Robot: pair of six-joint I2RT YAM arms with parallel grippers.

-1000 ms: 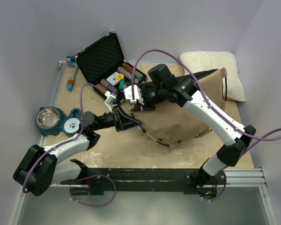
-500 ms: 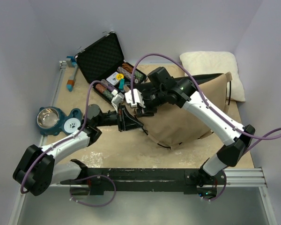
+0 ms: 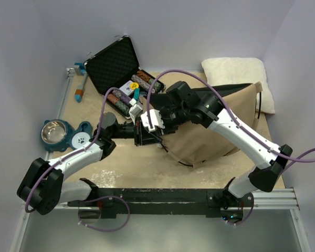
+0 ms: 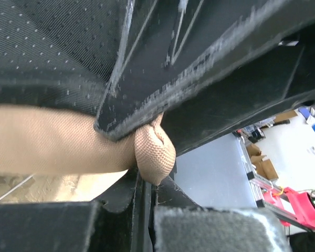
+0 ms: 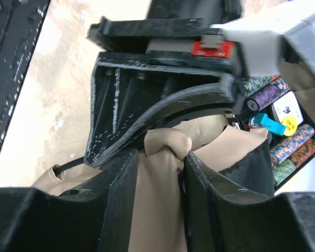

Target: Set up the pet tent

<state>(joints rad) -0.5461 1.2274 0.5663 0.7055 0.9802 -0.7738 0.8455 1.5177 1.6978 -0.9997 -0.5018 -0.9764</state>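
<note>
We count one pet tent, a slumped tan canvas shell with a black floor panel, lying on the sandy tabletop right of centre, its left edge gathered where two arms meet. The left gripper is clamped on a knob of the tent's tan cloth, which the left wrist view shows nipped between its black fingers. The right gripper stands with its jaws apart and a fold of the same cloth lying between them, just beside the left one. Around them sit one white fluffy pillow at the far right corner, touching the tent, one open black hard case holding rows of coloured chips, one blue pet dish with a steel bowl, and one blue-and-orange tool. A second ago the right jaws were closed; both wrists have since drifted toward the case, and the left arm has stretched farther out.
</note>
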